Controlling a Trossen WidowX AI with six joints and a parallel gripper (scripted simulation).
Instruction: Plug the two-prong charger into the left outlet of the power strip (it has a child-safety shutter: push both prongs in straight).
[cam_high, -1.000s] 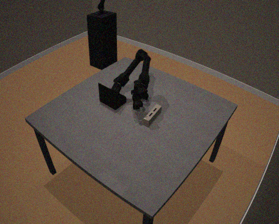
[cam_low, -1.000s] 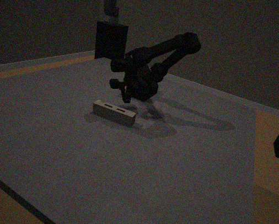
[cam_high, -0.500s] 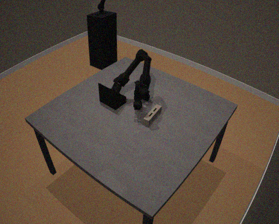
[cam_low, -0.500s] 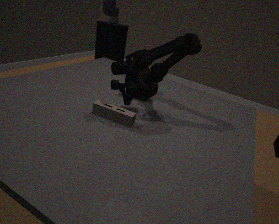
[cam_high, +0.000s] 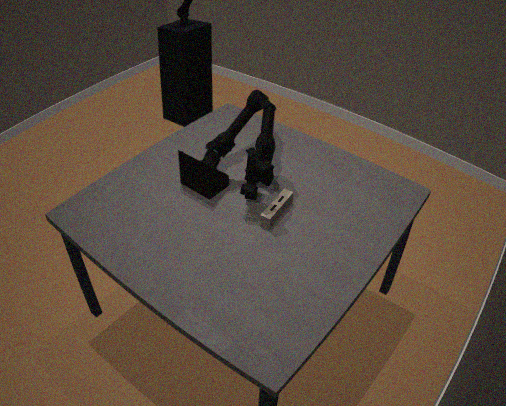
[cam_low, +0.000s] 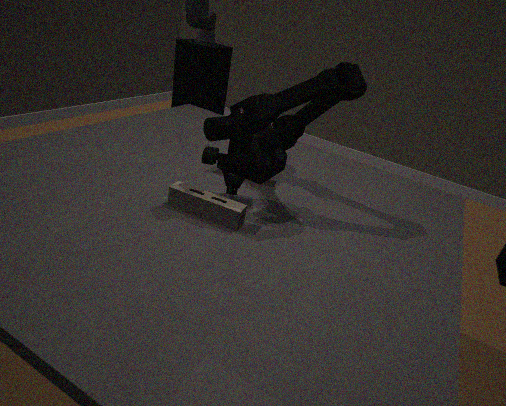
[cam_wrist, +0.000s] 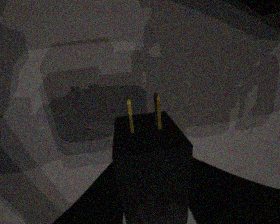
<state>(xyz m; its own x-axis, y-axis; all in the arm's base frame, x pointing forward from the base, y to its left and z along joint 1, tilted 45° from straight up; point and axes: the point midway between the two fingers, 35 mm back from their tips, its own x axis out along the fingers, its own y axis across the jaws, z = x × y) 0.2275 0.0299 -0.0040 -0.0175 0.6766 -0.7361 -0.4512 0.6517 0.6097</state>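
Note:
The charger (cam_wrist: 152, 145) is a dark block with two thin brass prongs that point away from the gripper in the wrist view. My gripper (cam_high: 251, 192) (cam_low: 231, 186) (cam_wrist: 146, 162) is shut on it, with a dark finger on each side. The power strip (cam_high: 267, 219) (cam_low: 205, 210) is a pale long block on the table with two dark outlet slots on top. The gripper is low beside the strip, on the arm's side. In the exterior view it partly overlaps the strip's rear edge. The prongs are not clear in the top and exterior views. The strip is not recognisable in the wrist view.
The grey table (cam_high: 210, 260) (cam_low: 250, 310) carries the arm's dark base block (cam_high: 202, 177). A tall black pedestal (cam_high: 185, 72) (cam_low: 201, 75) stands beyond the table's far corner. Shadows of the arm fall around the strip.

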